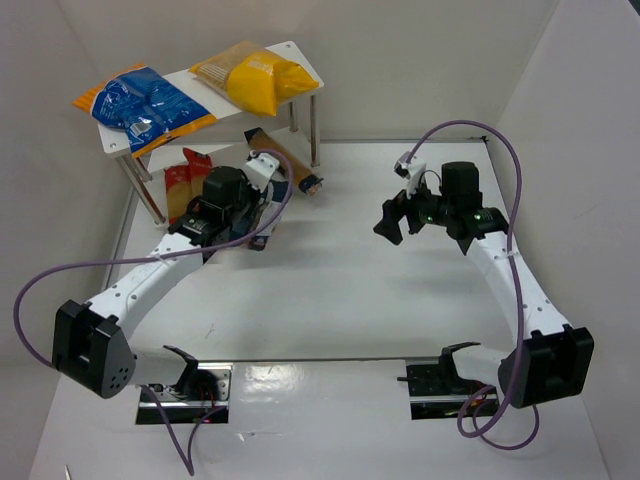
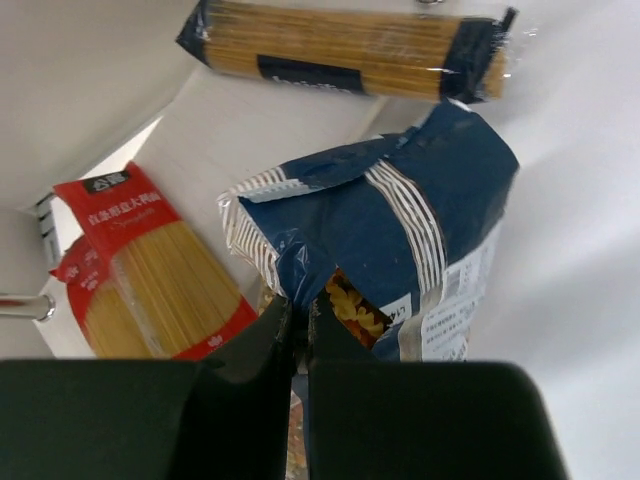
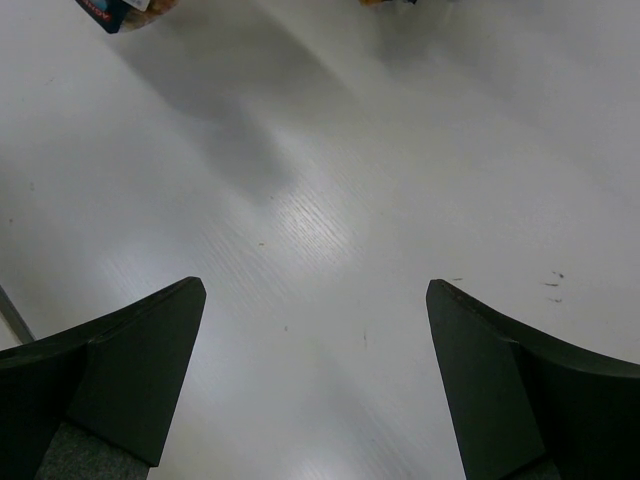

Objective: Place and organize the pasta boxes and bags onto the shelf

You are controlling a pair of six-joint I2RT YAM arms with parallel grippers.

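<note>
Top view: a small white two-tier shelf (image 1: 300, 52) carries a blue-and-orange bag (image 1: 145, 103) and a yellow bag (image 1: 255, 75) on its upper board.
Left wrist view: the left hand (image 2: 298, 335), pressed together, pinches the edge of a clear dark-blue-labelled bag of short golden pasta (image 2: 400, 230), beside the red spaghetti packs (image 2: 150, 260).
Right wrist view: the right hand (image 3: 315, 370) is spread above the white counter (image 3: 330, 200).

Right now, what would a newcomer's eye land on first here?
The bright blue-and-orange bag and yellow bag lying side by side on the top board of the white shelf, far left. Next, the left gripper pinched shut on the edge of the dark-blue-labelled pasta bag in front of the shelf, red spaghetti packs beside it. The right gripper hangs open and empty over the white table.
</note>
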